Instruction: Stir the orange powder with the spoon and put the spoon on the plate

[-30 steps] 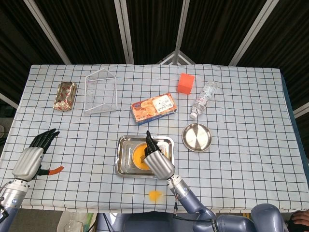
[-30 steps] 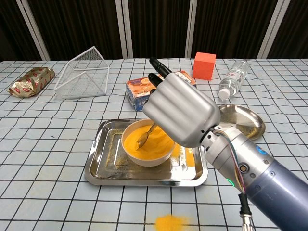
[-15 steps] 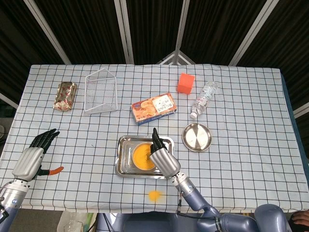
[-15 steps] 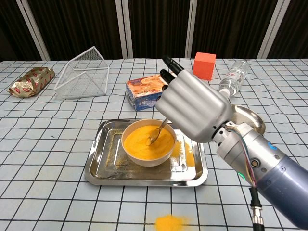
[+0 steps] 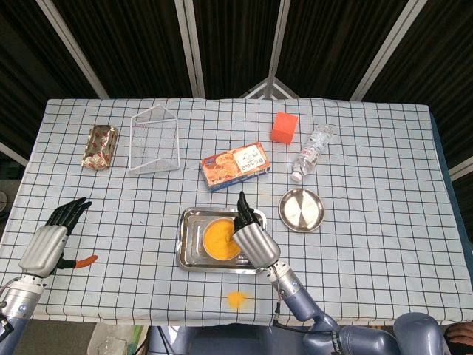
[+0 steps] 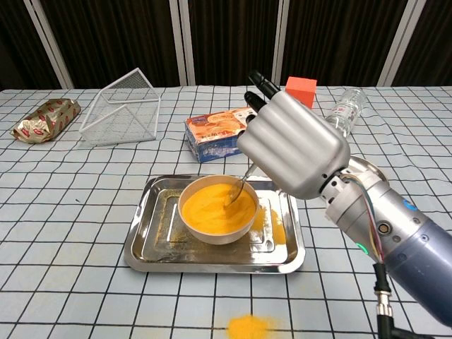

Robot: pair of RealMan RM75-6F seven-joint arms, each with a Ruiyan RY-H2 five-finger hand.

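Over bowl (image 6: 216,209), right hand (image 6: 293,145) gripping spoon (image 6: 236,193) shifted rightward; left hand (image 5: 50,240) open, unmoved.

Your right hand (image 6: 295,145) wears a ribbed silver-grey shell over its back, with black fingers (image 6: 258,79) — the forearm behind it is glossy blue-grey, with thin coloured wires at the wrist, a small green light and a black cable. Your left hand (image 5: 50,238) matches — silver shell, black fingers.
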